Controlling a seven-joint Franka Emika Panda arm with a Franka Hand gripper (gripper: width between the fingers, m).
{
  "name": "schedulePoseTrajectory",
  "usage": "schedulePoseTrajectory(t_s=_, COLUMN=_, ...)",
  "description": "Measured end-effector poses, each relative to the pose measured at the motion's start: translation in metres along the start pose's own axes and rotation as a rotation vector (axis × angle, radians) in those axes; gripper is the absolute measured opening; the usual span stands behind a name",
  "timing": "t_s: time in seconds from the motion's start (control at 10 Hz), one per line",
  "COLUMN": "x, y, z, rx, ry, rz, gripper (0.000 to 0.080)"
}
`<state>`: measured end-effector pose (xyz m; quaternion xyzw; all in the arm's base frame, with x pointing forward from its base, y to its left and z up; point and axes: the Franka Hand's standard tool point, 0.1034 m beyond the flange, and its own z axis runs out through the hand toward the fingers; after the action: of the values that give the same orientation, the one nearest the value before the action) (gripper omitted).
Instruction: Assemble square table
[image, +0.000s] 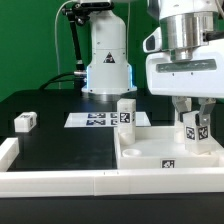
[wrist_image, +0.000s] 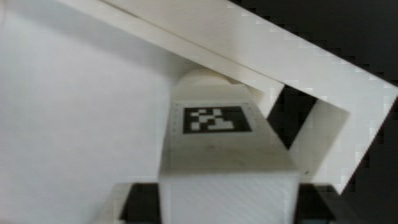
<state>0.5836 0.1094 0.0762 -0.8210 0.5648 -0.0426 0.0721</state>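
The square table's white tray-like top (image: 146, 156) lies at the exterior view's right. One white tagged leg (image: 127, 113) stands upright in its far left corner. My gripper (image: 193, 116) hangs over the top's right corner and is shut on a second leg (image: 193, 130), held upright with its lower end down at the tray. In the wrist view this leg (wrist_image: 217, 125) runs between my black fingers (wrist_image: 144, 203), tag facing the camera, with my gripper (wrist_image: 226, 203) closed on its sides. The top's raised rim (wrist_image: 267, 55) meets in a corner just past the leg. Another loose leg (image: 25, 122) lies on the black table at the left.
The marker board (image: 93, 119) lies flat behind the tray, in front of the arm's base (image: 107, 65). Long white border rails (image: 60, 181) run along the front and left edges of the table.
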Motion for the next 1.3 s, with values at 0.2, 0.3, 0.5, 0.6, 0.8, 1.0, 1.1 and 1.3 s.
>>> schedulePoseTrajectory(t_s=0.2, x=0.0012, y=0.0003, z=0.0, rx=-0.001, ry=-0.011, rz=0.175, gripper=0.0292)
schedulePoseTrajectory(t_s=0.3, x=-0.0003, y=0.0003, z=0.0, rx=-0.016, ry=-0.022, rz=0.255, gripper=0.0292)
schedulePoseTrajectory(t_s=0.5, x=-0.0023, y=-0.0001, z=0.0001, rx=-0.021, ry=-0.026, rz=0.346, gripper=0.0292)
schedulePoseTrajectory(t_s=0.6, x=-0.0023, y=-0.0001, z=0.0001, rx=-0.021, ry=-0.026, rz=0.331, gripper=0.0292)
schedulePoseTrajectory(t_s=0.8, x=-0.0027, y=-0.0001, z=0.0003, rx=-0.021, ry=-0.027, rz=0.285, gripper=0.0545)
schedulePoseTrajectory(t_s=1.0, x=-0.003, y=-0.0003, z=0.0002, rx=-0.018, ry=-0.027, rz=0.068, gripper=0.0631)
schedulePoseTrajectory(t_s=1.1, x=-0.0028, y=-0.0022, z=-0.0002, rx=-0.008, ry=-0.024, rz=-0.059, gripper=0.0644)
schedulePoseTrajectory(t_s=1.3, x=-0.0082, y=-0.009, z=-0.0013, rx=-0.015, ry=-0.031, rz=-0.321, gripper=0.0649)
